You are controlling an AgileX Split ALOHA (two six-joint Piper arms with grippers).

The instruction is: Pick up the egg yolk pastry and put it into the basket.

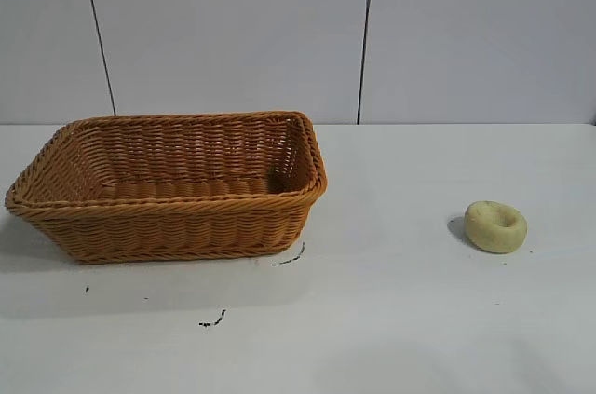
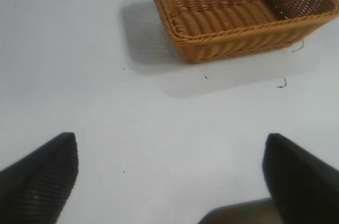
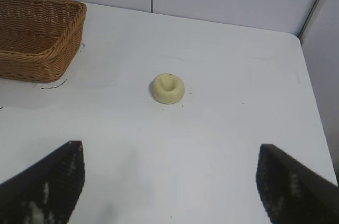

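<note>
The egg yolk pastry (image 1: pixel 495 225), a small pale yellow bun with a dimple, lies on the white table at the right. It also shows in the right wrist view (image 3: pixel 168 88), well ahead of my right gripper (image 3: pixel 170 150), which is open and empty. The orange-brown wicker basket (image 1: pixel 168 212) stands empty at the left. It shows in the left wrist view (image 2: pixel 243 36) far ahead of my left gripper (image 2: pixel 170 142), which is open and empty over bare table. Neither gripper shows in the exterior view.
The basket's corner shows in the right wrist view (image 3: pixel 37 62), off to one side of the pastry. Small dark marks (image 1: pixel 212 321) dot the table in front of the basket. A pale panelled wall (image 1: pixel 363 31) runs behind the table. The table's edge (image 3: pixel 312 102) lies beyond the pastry.
</note>
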